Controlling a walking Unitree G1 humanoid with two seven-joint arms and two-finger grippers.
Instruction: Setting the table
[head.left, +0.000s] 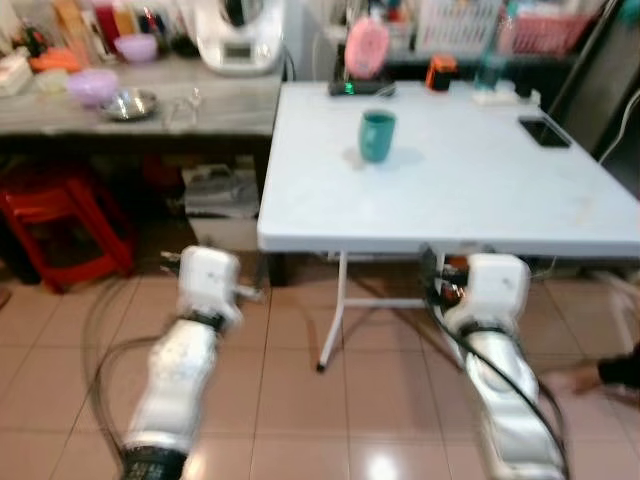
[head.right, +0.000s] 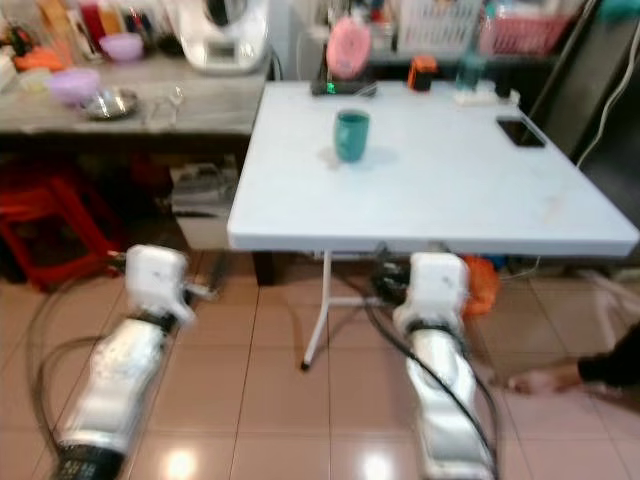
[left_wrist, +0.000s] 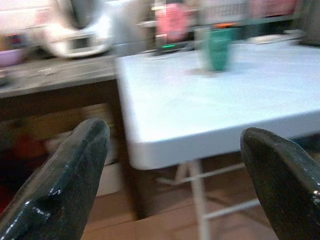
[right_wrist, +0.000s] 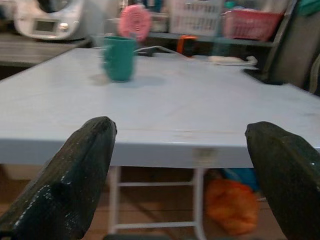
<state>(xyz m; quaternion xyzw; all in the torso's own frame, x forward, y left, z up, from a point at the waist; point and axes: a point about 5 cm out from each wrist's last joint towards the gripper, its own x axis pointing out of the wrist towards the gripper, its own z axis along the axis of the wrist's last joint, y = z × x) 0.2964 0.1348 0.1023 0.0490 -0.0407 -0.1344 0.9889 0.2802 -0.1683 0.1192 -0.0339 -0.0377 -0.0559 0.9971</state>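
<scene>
A white folding table (head.left: 470, 200) stands in front of me with a teal cup (head.left: 377, 135) upright near its far left side. A black phone (head.left: 545, 132) lies at its far right. My left gripper (left_wrist: 175, 134) is open and holds nothing; it sits low, off the table's front left corner (left_wrist: 145, 150). My right gripper (right_wrist: 181, 129) is also open with nothing in it, just short of the table's front edge (right_wrist: 165, 150), and the cup (right_wrist: 119, 57) lies ahead of it. Both silver arms (head.left: 205, 290) (head.left: 495, 290) reach forward over the tiled floor.
A grey counter (head.left: 220, 110) on the left carries a purple bowl (head.left: 93, 85), a metal bowl (head.left: 130, 103) and a white appliance (head.left: 238, 35). A red stool (head.left: 65, 225) stands under it. A pink fan (head.left: 366, 48) stands behind the table. A person's foot (head.right: 545, 380) rests on the floor at the right.
</scene>
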